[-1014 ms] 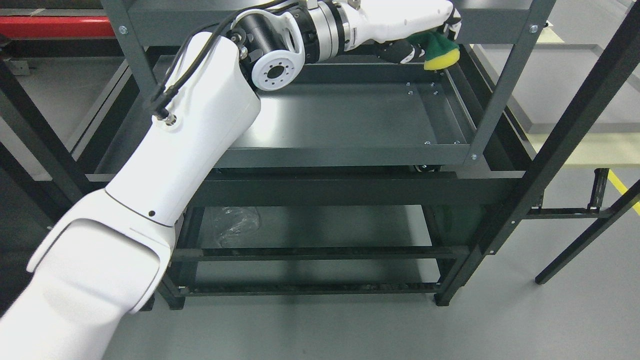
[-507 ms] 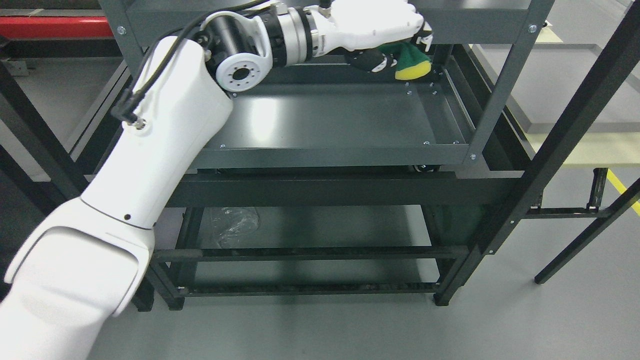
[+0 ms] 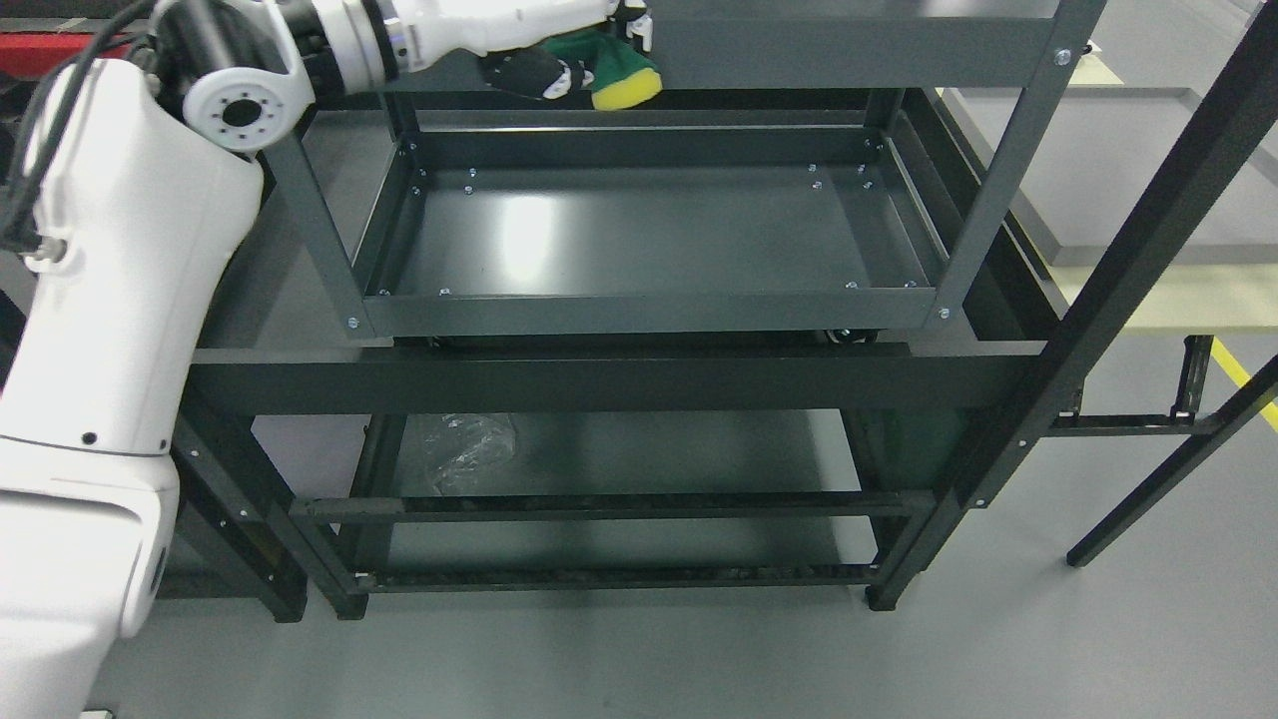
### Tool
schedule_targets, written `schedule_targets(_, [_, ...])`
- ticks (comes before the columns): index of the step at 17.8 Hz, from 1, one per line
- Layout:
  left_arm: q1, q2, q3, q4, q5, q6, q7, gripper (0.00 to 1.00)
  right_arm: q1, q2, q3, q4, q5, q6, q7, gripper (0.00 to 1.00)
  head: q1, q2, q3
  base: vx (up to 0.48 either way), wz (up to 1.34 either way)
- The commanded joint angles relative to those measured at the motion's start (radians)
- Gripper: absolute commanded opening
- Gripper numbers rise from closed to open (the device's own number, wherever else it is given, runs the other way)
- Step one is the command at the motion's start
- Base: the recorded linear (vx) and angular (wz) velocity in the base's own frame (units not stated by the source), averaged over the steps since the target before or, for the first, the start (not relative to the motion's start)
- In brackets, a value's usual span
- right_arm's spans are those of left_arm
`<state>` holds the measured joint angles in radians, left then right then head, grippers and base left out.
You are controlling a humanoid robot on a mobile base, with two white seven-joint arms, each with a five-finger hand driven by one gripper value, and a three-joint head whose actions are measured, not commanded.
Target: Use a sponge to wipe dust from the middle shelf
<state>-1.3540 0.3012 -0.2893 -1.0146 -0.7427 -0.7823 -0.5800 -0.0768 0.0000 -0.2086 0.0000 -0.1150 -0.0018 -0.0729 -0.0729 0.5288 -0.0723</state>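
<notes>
My left hand is at the top of the picture, shut on a green and yellow sponge. It holds the sponge in front of the upper shelf's front rail, above the back edge of the middle shelf tray. The sponge is apart from the tray floor. The tray is dark grey metal with raised rims and small screws at its corners. My left arm rises along the left side of the picture. The right arm is out of view.
The shelf's upright posts stand at the tray's corners. A dark cross beam runs in front below the tray. A crumpled clear plastic bag lies on the lower shelf. A black frame stands to the right.
My left hand with the sponge has moved left, from the tray's back right corner to the upper rail. The arm has swung left, uncovering the tray's left side.
</notes>
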Motion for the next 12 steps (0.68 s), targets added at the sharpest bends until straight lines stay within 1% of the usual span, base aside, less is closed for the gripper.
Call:
schedule_targets(1, [0.049, 0.188, 0.399, -0.030, 0.067, -0.003, -0.096, 0.00, 0.000, -0.017, 0.000, -0.017, 0.000, 0.072, 0.001, 1.00, 0.0000, 0.000, 0.000, 0.000, 0.00])
schedule_targets(3, [0.052, 0.171, 0.417, -0.039, 0.171, -0.003, -0.126, 0.00, 0.000, -0.017, 0.000, -0.017, 0.000, 0.074, 0.001, 1.00, 0.0000, 0.000, 0.000, 0.000, 0.00])
schedule_targets(4, [0.052, 0.152, 0.408, -0.045, 0.243, -0.003, -0.127, 0.00, 0.000, -0.017, 0.000, -0.017, 0.000, 0.072, 0.001, 1.00, 0.0000, 0.000, 0.000, 0.000, 0.00])
schedule_targets(5, [0.052, 0.109, 0.398, -0.048, 0.322, -0.003, -0.130, 0.00, 0.000, -0.017, 0.000, -0.017, 0.000, 0.072, 0.001, 1.00, 0.0000, 0.000, 0.000, 0.000, 0.00])
schedule_targets(7, [0.065, -0.011, 0.386, -0.065, 0.458, -0.003, -0.133, 0.00, 0.000, -0.017, 0.000, -0.017, 0.000, 0.072, 0.001, 1.00, 0.0000, 0.000, 0.000, 0.000, 0.00])
schedule_targets(8, [0.078, -0.058, 0.384, -0.081, 0.491, -0.003, -0.132, 0.00, 0.000, -0.017, 0.000, -0.017, 0.000, 0.072, 0.001, 1.00, 0.0000, 0.000, 0.000, 0.000, 0.00])
schedule_targets(10, [0.119, -0.222, 0.401, -0.105, 0.545, -0.003, -0.130, 0.00, 0.000, -0.017, 0.000, -0.017, 0.000, 0.072, 0.001, 1.00, 0.0000, 0.000, 0.000, 0.000, 0.00])
schedule_targets(11, [0.156, -0.284, 0.412, -0.116, 0.558, -0.003, -0.130, 0.00, 0.000, -0.017, 0.000, -0.017, 0.000, 0.072, 0.001, 1.00, 0.0000, 0.000, 0.000, 0.000, 0.00])
schedule_targets(12, [0.205, -0.284, 0.418, -0.125, 0.563, -0.003, -0.121, 0.00, 0.000, -0.017, 0.000, -0.017, 0.000, 0.072, 0.001, 1.00, 0.0000, 0.000, 0.000, 0.000, 0.00])
